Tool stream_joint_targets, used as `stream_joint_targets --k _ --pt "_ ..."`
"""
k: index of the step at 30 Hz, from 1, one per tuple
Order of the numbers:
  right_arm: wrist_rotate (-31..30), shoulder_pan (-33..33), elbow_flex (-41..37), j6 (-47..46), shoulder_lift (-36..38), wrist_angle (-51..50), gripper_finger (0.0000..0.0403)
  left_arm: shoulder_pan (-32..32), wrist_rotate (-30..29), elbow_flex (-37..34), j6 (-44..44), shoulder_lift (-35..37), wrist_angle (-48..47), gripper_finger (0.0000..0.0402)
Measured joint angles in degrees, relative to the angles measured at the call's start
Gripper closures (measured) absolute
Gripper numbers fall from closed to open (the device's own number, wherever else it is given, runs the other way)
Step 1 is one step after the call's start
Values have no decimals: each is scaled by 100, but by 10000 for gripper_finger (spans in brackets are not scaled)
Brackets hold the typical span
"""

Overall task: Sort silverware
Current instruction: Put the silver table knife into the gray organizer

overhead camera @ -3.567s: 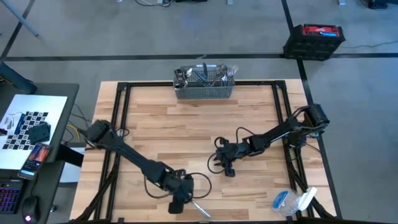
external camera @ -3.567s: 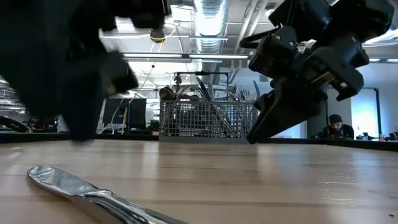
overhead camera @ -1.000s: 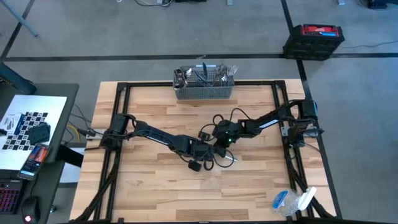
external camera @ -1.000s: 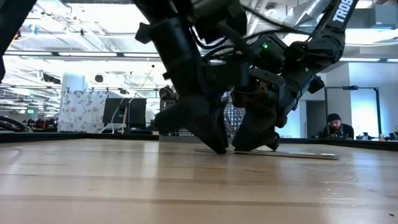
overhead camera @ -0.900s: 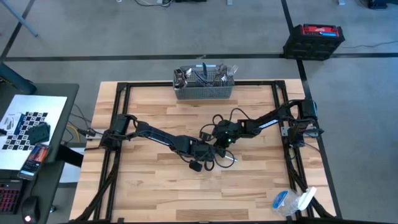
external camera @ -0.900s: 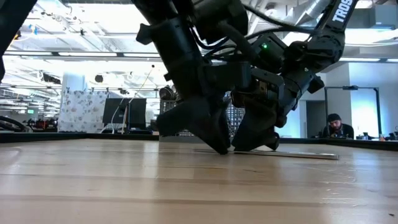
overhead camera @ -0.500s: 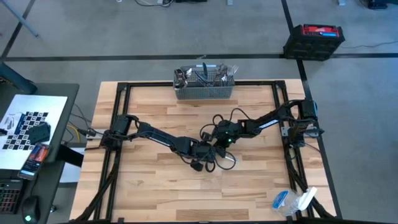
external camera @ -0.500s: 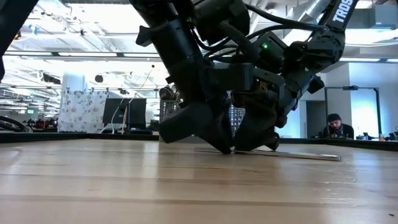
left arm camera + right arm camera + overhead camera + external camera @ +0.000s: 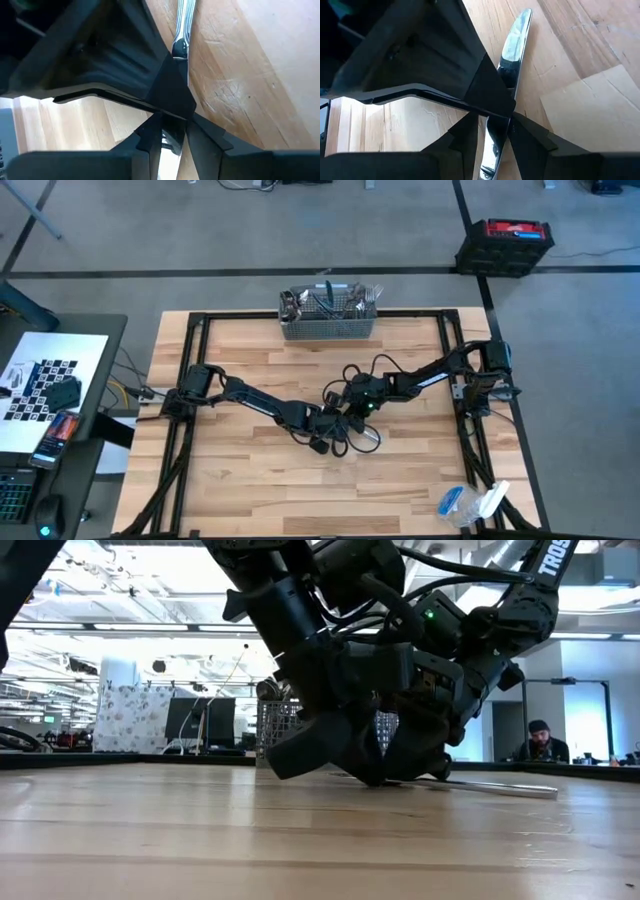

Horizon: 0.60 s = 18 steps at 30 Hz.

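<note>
Found knife low at mid desk, blade poking out past both claws. Had left claw and right claw each pinched narrow on it. Judged it stiff, light, slick; best gripped across the flat handle. Couldn't make out pad contact, nor whether lifted clear.

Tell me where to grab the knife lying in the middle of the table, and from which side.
Probably mid-length, pinching across its narrow width, coming straight down from above: the knife lies flat on the table, so only its thin edges offer a hold. The left gripper and right gripper are both at it, mid-table.
</note>
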<state>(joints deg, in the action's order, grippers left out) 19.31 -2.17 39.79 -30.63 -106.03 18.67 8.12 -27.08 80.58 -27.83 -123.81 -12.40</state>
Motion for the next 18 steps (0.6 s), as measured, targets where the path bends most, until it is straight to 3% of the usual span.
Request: stream_joint_targets --k 5,12,18 --pt "-198 13 7 83 -54 -21 390 -4 12 5 83 0 -28 345" --pt "-369 -207 0 479 345 -121 403 129 -172 25 570 267 -591 347" --pt "-446 -724 0 1053 1574 -488 402 428 -648 33 1173 1255 -1257 348"
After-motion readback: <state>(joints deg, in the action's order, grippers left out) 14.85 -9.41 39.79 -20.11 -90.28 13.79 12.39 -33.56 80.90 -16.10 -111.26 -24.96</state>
